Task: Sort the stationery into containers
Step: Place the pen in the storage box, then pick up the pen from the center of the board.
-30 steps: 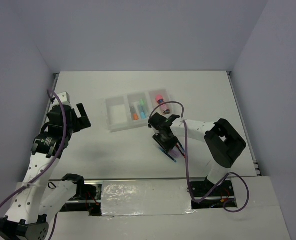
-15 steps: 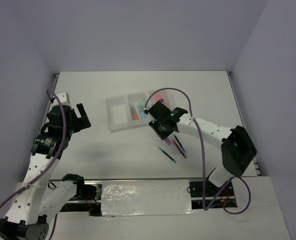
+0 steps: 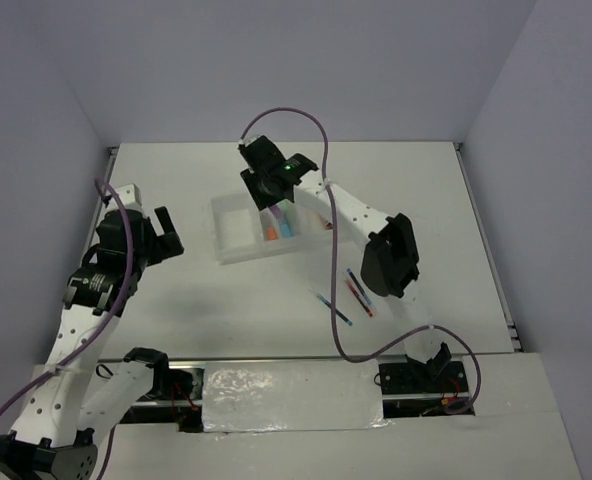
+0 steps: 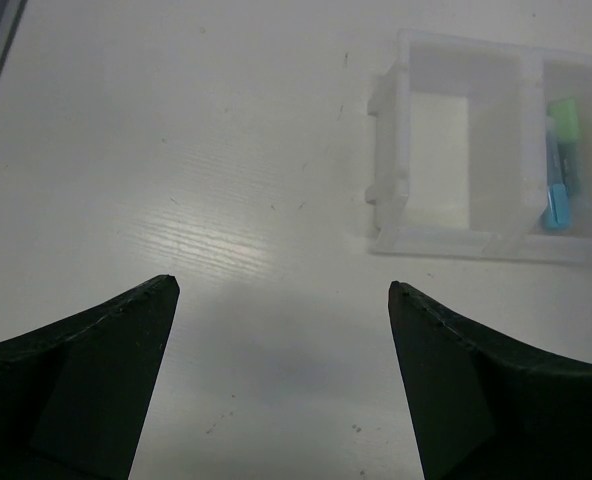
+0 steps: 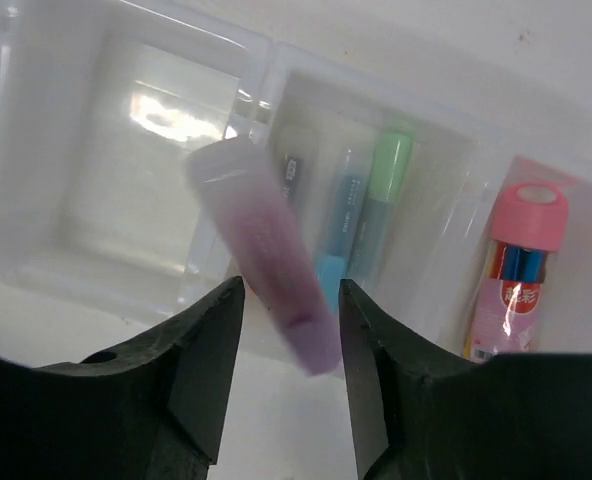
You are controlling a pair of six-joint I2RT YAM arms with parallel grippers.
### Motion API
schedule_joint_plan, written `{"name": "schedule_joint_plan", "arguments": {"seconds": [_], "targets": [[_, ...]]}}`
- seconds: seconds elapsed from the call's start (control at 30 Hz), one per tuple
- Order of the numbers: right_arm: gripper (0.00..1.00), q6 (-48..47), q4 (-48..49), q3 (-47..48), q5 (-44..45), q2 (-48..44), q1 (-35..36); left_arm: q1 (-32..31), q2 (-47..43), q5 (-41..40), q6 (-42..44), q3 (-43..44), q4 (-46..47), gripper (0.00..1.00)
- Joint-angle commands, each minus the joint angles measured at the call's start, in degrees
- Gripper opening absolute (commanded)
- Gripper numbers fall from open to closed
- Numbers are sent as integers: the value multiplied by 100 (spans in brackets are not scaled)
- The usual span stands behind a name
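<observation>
- Two right gripper [image 5: 291, 282] fingers, black and wedge-shaped, are opening around the lower end of the purple marker [image 5: 261, 250]; the picture is blurring there.
- One purple marker is hanging over the tray [image 5: 266, 90], its long axis tilting and its pale translucent cap pointing up-left in the wrist view, above the wall between the left and middle compartments.
- One tray, white translucent plastic with three square compartments in a row, is sitting mid-table.
- Middle compartment: a green marker [image 5: 388, 165] and a light-blue marker [image 5: 338, 220] are lying side by side, parallel, with an orange marker [image 3: 272, 232] alongside.
- Right compartment: a stubby pink-orange cylinder [image 5: 516, 270] is lying lengthwise.
- Near table: a thin dark blue pen [image 3: 333, 309] and a red pen [image 3: 361, 297] are lying diagonally, close together.
- Change: a second ago the right gripper was working low beside those pens; it is now reaching over the tray's far side.
- Left gripper [image 4: 283, 286]: fingers are standing wide apart over bare table, left of the tray, unmoved.
</observation>
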Motion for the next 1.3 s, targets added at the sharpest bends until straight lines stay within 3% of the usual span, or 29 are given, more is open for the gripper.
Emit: {"name": "schedule_joint_plan", "arguments": {"seconds": [0.0, 0.03, 0.1, 0.13, 0.27, 0.37, 0.4, 0.43, 0.57, 0.83, 1.13, 1.27], "targets": [[54, 193, -744, 799, 238, 380, -142, -26, 112, 480, -203, 113, 229, 99], [69, 211, -735, 808, 273, 390, -177, -35, 130, 742, -343, 78, 290, 99], [84, 246, -639, 686, 213, 294, -204, -174, 218, 929, -537, 8, 387, 99], [87, 246, -578, 459, 177, 206, -222, -297, 253, 973, -773, -53, 457, 99], [88, 421, -576, 1, 308, -512, -301, -1272, 569, 274, -1521, -89, 642, 99], [89, 631, -184, -1122, 712, -1391, -371, -2650, 1025, -422, -2372, -54, 835, 99], [90, 685, 10, -1552, 791, -2204, -406, -3393, 1410, -972, -2610, -19, 905, 99], [92, 764, 177, -2348, 862, -2629, -458, -3732, 1640, -1230, -3030, 138, 906, 99], [94, 1028, 654, -3751, 757, -4685, -915, -4752, 3254, -1786, -3886, 727, 887, 99], [94, 949, 285, -4789, 977, -6376, -1285, -5159, 5191, -1383, -4377, 2018, 1100, 98], [94, 852, 284, -5291, 1030, -6668, -1311, -5589, 6483, -1505, -5309, 3057, 283, 90], [94, 852, 346, -5353, 951, -6720, -1312, -5782, 7038, -1470, -5704, 3758, -498, 83]]}}
